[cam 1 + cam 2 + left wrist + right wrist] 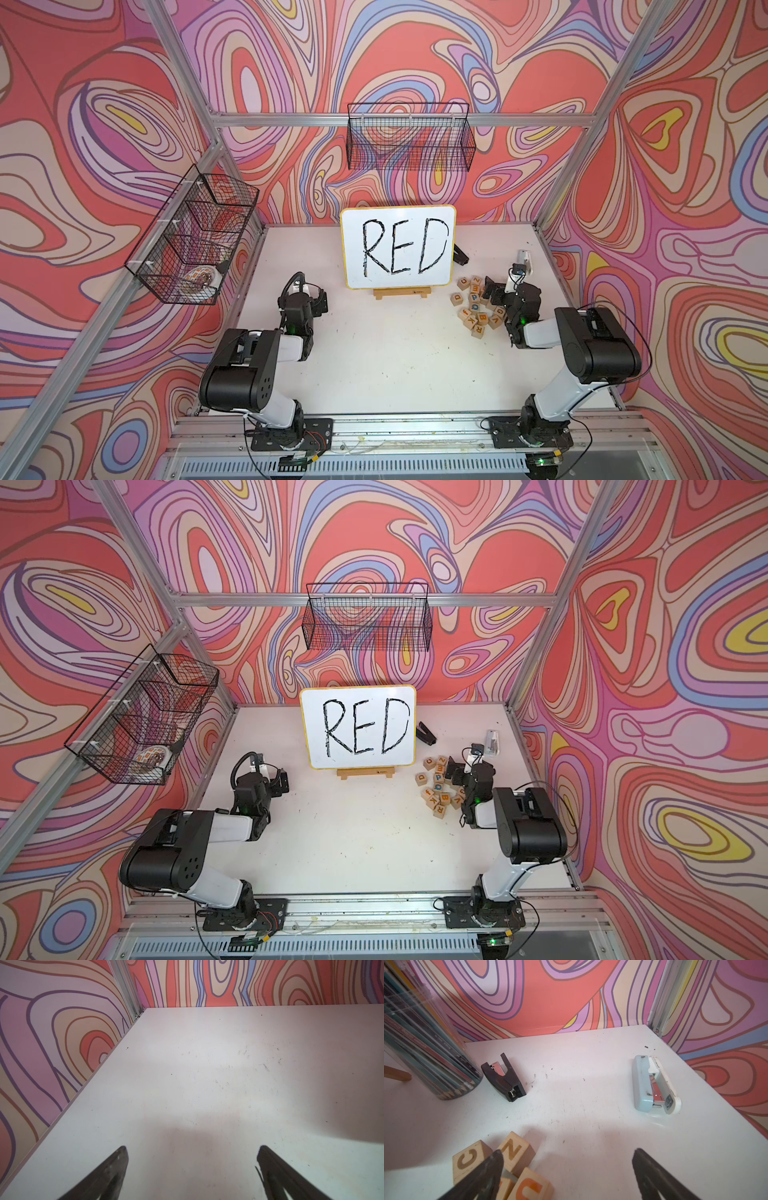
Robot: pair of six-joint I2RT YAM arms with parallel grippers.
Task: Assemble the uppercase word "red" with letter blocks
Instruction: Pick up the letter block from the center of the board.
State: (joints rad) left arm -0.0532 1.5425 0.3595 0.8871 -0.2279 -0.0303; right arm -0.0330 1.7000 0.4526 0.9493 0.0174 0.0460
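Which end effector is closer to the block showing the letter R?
Right. The right end effector is over the pile holding the R block; the left end effector is far across the table, past the whiteboard.

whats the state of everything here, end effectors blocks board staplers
letter blocks, loose pile, no word formed
R block, at the pile's near edge, R up
left end effector, open, empty, above bare table
right end effector, open, empty, at the pile's edge
whiteboard, upright on its stand, reads RED
black stapler, lying on the table
blue stapler, lying on its side
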